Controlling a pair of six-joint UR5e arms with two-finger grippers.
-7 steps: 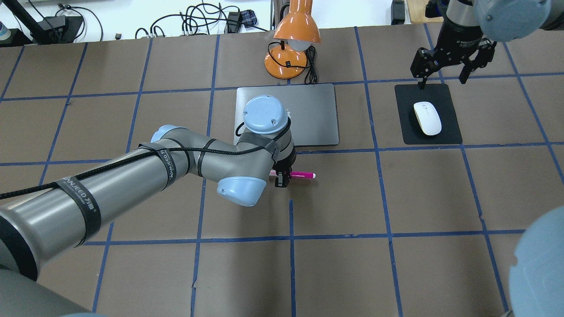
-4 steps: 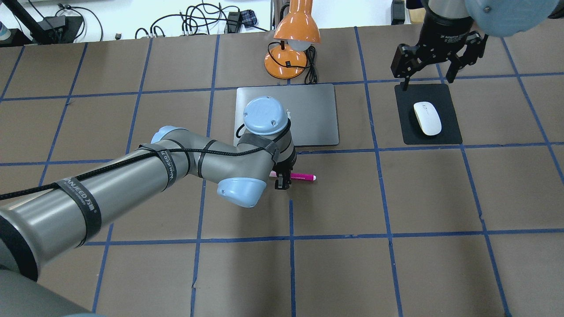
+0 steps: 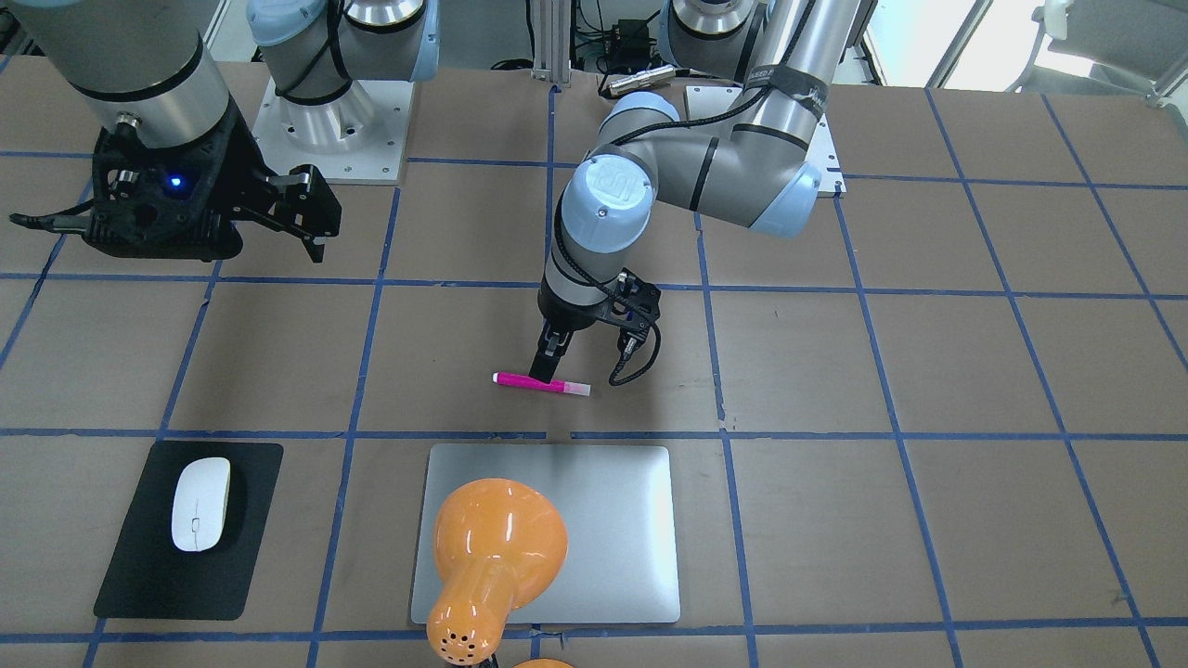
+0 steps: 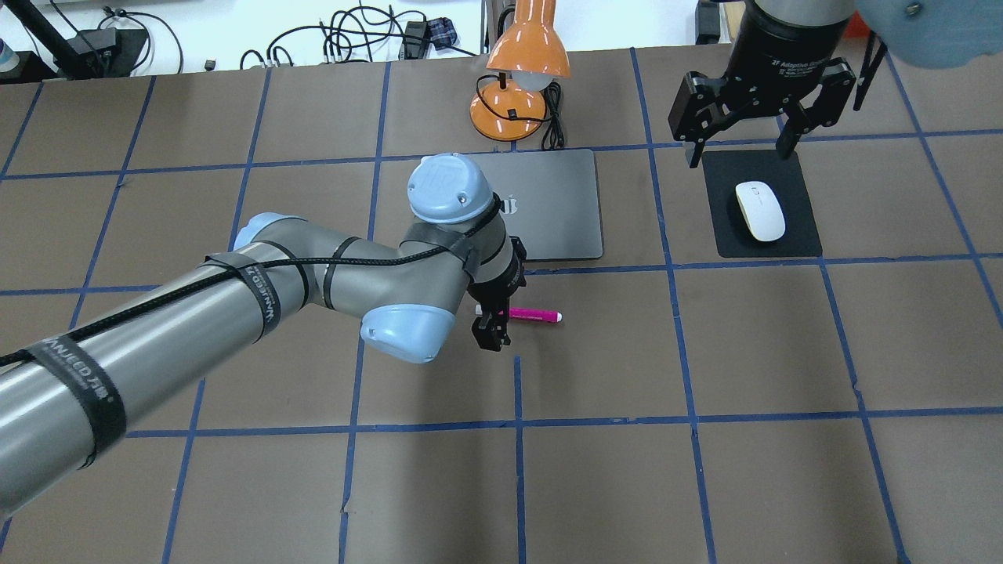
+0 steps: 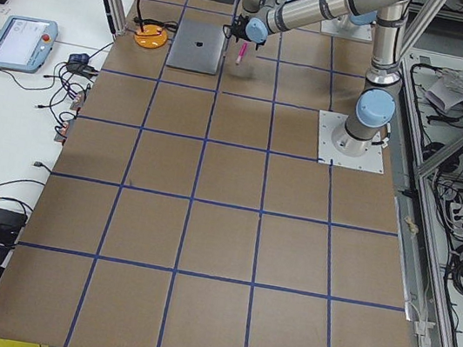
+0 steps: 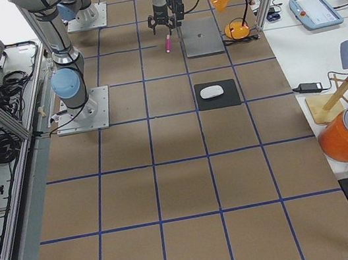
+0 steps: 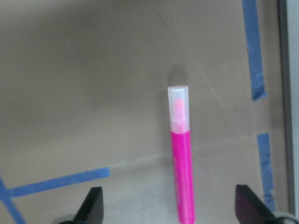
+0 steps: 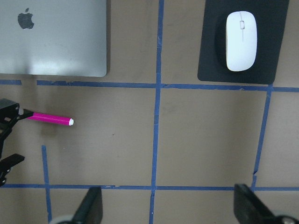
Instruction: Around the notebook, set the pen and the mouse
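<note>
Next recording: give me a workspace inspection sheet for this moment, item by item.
Surface: brown paper-covered table with a blue tape grid; no spills seen.
Job's things: pen lies flat on the robot's side of the notebook, apart from it; mouse sits on the black mat, to the notebook's right.
Clutter: orange lamp beyond the notebook's far edge.
Grippers: left gripper open, raised above the pen; right gripper open, empty, high above bare table on the robot's side of the mat.
Cables: lamp cord beside its base; black cable strapped along the left arm.
Surroundings: white bench beyond the table, carrying loose cables.
</note>
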